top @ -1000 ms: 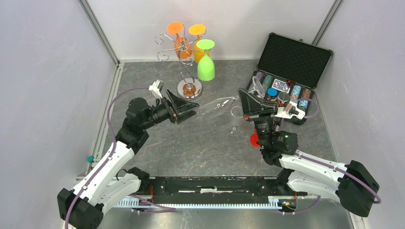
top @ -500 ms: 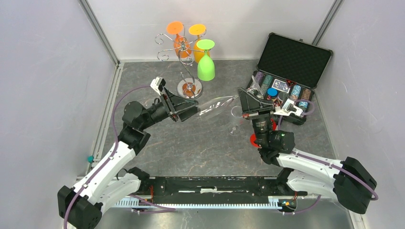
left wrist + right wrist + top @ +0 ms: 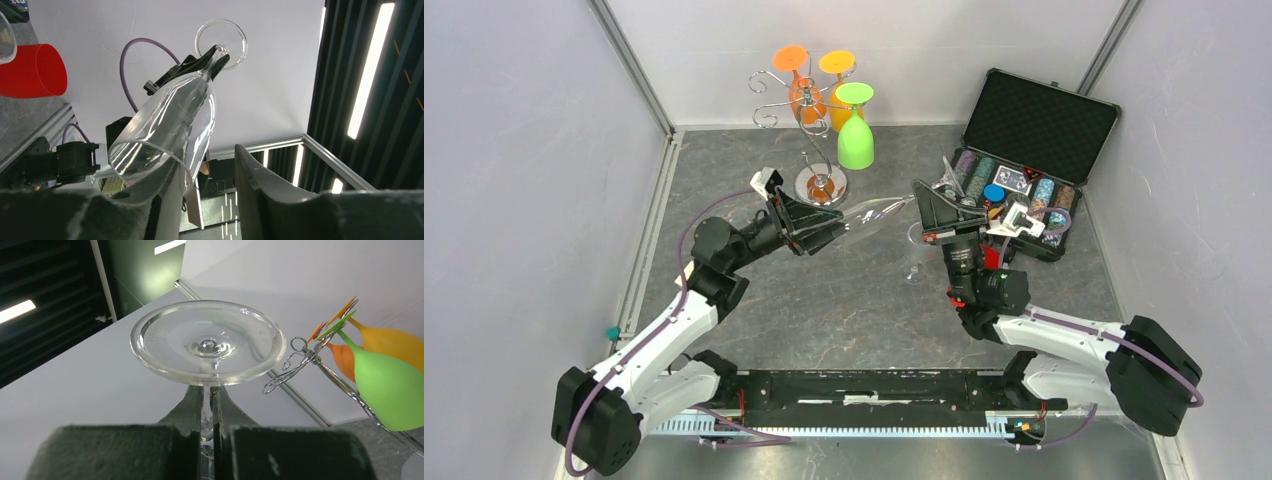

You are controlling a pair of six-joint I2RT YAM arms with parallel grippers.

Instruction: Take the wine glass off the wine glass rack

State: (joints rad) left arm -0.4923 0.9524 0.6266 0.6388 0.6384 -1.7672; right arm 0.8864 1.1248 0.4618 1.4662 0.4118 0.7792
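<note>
Jaws on your left gripper (image 3: 834,232) are standing apart round the wine glass (image 3: 876,217) bowl, in the air near the wine glass rack (image 3: 809,112). Your right gripper (image 3: 918,206) is pinching its thin stem: slippery, breakable, so squeeze gently.

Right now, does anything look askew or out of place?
Yes. A clear wine glass hangs sideways above the table, stem pinched in the right end effector, bowl rim between the fingers of the left end effector with a gap on one side. The glass's foot sticks out tilted beyond the right end effector.
</note>
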